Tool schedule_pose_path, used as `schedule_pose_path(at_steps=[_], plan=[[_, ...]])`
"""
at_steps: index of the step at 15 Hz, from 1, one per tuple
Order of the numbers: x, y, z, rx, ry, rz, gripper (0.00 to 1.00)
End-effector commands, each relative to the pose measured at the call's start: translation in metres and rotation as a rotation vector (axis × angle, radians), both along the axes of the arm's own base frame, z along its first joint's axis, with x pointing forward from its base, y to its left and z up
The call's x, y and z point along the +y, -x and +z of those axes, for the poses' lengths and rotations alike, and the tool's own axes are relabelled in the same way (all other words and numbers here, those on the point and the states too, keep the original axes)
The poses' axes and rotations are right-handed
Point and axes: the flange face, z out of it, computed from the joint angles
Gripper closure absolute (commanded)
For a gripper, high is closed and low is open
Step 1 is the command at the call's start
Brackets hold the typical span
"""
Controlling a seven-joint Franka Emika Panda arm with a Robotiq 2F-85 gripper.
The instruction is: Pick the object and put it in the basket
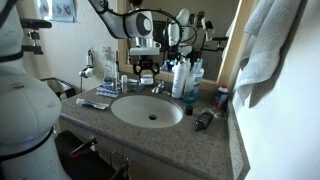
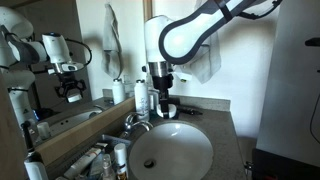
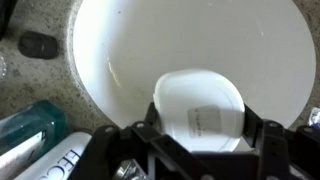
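In the wrist view a small flat round white object [image 3: 200,108] with a faint label sits between my gripper's [image 3: 202,135] two black fingers, which are shut on its sides. It is held over the white sink bowl [image 3: 170,40]. In both exterior views my gripper [image 1: 146,68] [image 2: 163,106] hangs over the back of the sink bowl [image 1: 147,110] [image 2: 172,152], near the faucet [image 1: 157,88]. The object can be made out in those views. I cannot pick out a basket with certainty.
Tall white-and-blue bottles [image 1: 185,78] stand by the mirror. A dark cylindrical item [image 1: 204,120] [image 3: 38,44] lies on the granite counter beside the sink. A tray of toiletries [image 1: 96,101] sits on the other side. A towel [image 1: 270,45] hangs close by.
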Motion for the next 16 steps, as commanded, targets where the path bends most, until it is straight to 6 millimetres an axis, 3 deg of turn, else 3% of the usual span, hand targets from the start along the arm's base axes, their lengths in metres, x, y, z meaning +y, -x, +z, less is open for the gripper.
schedule_pose_path(at_steps=[1, 7, 16], plan=[[0.024, -0.026, 0.004, -0.013, 0.000, 0.109, 0.48], [0.064, -0.059, -0.003, -0.020, -0.014, 0.299, 0.48], [0.108, -0.103, -0.024, -0.009, -0.053, 0.558, 0.48]])
